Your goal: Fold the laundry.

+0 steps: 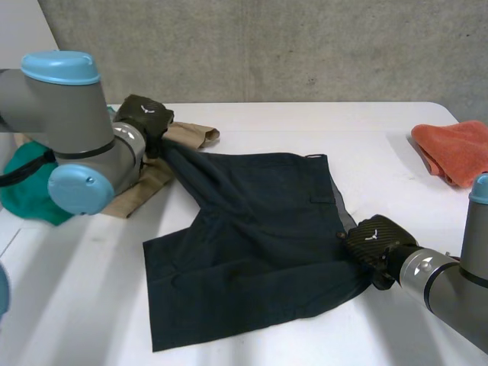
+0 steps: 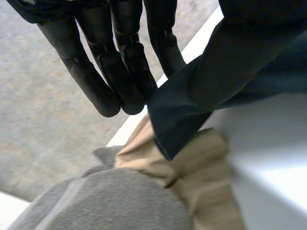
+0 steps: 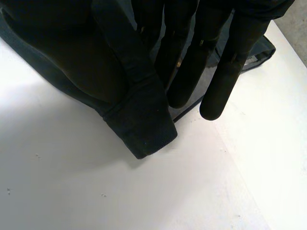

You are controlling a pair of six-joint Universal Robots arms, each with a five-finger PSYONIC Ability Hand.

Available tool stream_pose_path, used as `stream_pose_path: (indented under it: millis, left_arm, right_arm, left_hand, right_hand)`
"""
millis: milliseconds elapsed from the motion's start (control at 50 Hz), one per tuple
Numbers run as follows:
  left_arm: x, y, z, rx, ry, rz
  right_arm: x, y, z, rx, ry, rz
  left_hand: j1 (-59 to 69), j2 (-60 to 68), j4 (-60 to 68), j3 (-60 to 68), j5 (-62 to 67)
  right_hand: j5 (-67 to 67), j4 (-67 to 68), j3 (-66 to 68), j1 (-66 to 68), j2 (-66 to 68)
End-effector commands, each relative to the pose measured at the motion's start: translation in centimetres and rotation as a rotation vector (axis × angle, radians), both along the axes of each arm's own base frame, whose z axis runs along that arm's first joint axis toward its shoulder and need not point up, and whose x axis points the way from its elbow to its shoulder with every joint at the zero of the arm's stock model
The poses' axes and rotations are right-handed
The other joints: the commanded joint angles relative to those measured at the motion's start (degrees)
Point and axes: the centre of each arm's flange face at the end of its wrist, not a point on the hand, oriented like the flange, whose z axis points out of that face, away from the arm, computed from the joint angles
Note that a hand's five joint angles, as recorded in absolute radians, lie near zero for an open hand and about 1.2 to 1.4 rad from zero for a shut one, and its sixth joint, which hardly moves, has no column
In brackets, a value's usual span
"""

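Here, a leg end of the dark shorts [image 1: 252,244] is pinched by the left hand [image 1: 145,116] (above a tan cloth [image 1: 194,136]); the waistband is pinched by the right hand [image 1: 375,242].

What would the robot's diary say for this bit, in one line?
step: fold shorts | left hand: pinching leg hem | right hand: pinching waistband | shorts: mostly flat on table
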Motion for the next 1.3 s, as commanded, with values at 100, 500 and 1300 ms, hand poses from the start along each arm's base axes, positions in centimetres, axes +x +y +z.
stream_pose_path:
  millis: [100, 500, 1300]
  left_arm:
    - [2.1, 2.2, -4.4, 0.158, -0.198, 0.009]
    - [2.7, 0.9, -3.4, 0.179, -0.109, 0.038]
    - [1.5, 0.6, -9.1, 0.272, -0.121, -0.081]
  right_arm:
    - [0.1, 0.3, -0.1, 0.006, 0.003, 0.006]
    - [0.1, 0.6, 0.0, 0.003, 0.002, 0.012]
    - [-0.1, 0.5, 0.0, 0.002, 0.003, 0.004]
  left_hand:
    - [-12.6, -14.5, -14.8, -13.9, -12.1]
    - [-17.9, -19.9, -20.1, -19.3, -17.5]
    - [13.6, 11.6, 11.4, 12.2, 14.0]
  right_hand:
    - [11.9, 11.3, 11.6, 15.7, 13.0]
    - [11.9, 11.3, 11.6, 15.7, 13.0]
    - [11.9, 11.3, 11.6, 15.7, 13.0]
